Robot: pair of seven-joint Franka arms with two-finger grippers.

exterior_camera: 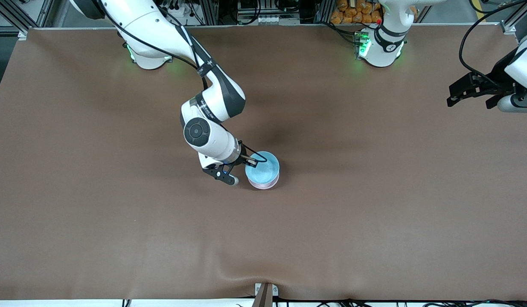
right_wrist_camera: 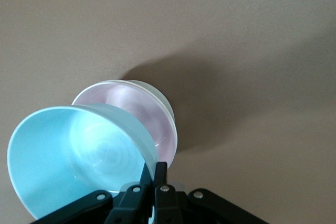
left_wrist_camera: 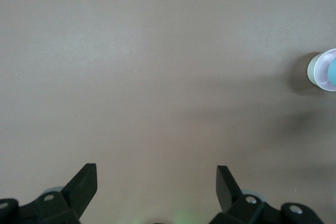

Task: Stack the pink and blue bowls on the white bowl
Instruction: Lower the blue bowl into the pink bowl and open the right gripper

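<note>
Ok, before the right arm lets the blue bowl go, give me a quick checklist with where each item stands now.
1. Right gripper shut on blue bowl at its rim: ok.
2. Pink bowl already nested in white bowl: ok.
3. Blue bowl centred over the pink bowl: not ok, the right wrist view shows it tilted and off to one side.
4. Blue bowl seated in the stack: not ok, it is raised.
5. Left gripper open, waiting over bare table at the left arm's end: ok.
</note>
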